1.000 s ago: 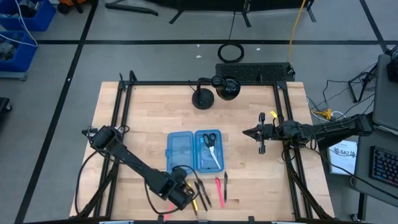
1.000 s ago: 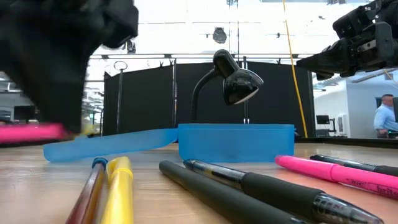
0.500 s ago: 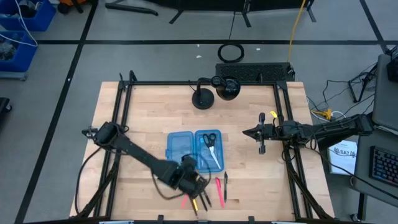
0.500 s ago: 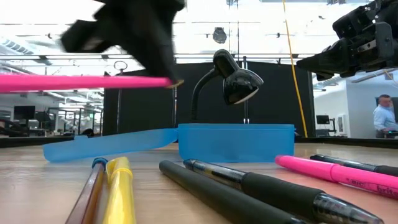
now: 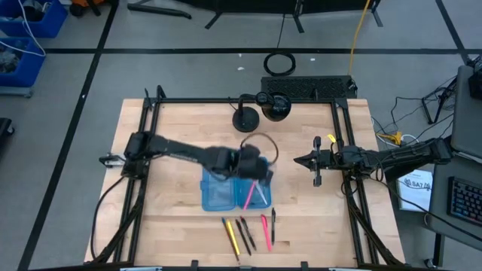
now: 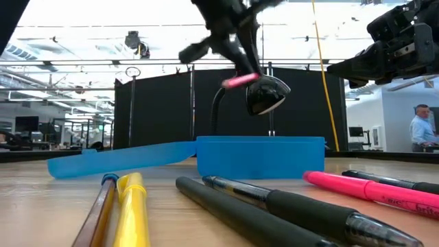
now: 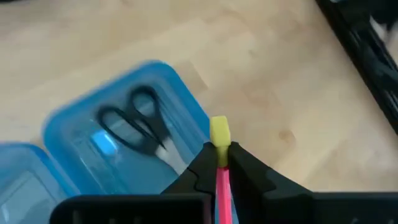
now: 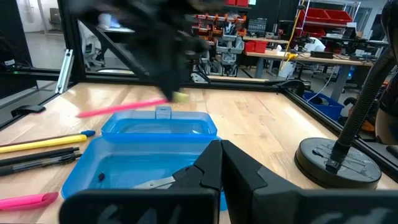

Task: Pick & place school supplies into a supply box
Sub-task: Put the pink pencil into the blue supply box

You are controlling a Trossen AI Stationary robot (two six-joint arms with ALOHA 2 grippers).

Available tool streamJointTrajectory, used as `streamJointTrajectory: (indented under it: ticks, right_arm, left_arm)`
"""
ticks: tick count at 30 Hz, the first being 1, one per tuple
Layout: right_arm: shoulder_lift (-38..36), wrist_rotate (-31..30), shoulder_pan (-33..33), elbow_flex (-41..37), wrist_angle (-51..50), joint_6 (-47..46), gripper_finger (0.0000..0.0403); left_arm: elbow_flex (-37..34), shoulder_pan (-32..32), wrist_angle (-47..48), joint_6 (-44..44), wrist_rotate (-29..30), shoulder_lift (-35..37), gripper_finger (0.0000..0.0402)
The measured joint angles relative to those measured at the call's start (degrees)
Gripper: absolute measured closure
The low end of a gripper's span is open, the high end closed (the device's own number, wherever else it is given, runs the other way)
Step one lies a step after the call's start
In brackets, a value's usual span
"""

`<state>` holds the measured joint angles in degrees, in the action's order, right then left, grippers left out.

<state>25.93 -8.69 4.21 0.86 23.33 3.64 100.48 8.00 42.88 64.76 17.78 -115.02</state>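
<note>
— Where was the pink pen (image 5: pixel 248 195)?

— Clamped in the left gripper (image 5: pixel 254 176), over the right half of the supply box (image 5: pixel 212 197), the half holding the scissors (image 7: pixel 134 123). Its long axis ran from the jaws toward the near edge, slanting a bit left, yellow tip (image 7: pixel 219 132) poking out the far side of the fingers.

— So the drop looked straight down?

— I'd judge so; the tray sat right beneath.

— And the other arm?

— The right gripper (image 5: pixel 316 163) waited well to the right, fingers pressed together, gripping nothing.
</note>
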Motion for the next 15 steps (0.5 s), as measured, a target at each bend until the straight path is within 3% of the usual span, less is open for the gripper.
streamJointTrajectory:
  ticks: [4,15]
  right_arm:
    - [0.0,0.0,0.0,0.0,0.2,0.0,0.0403]
    - [0.0,0.0,0.0,0.0,1.7,0.0,0.0403]
  left_arm:
    - [-1.7,-2.8,0.2,0.9,0.4,0.0,0.0390]
    - [-6.6,-2.4,0.3,12.3,2.4,0.0,0.0390]
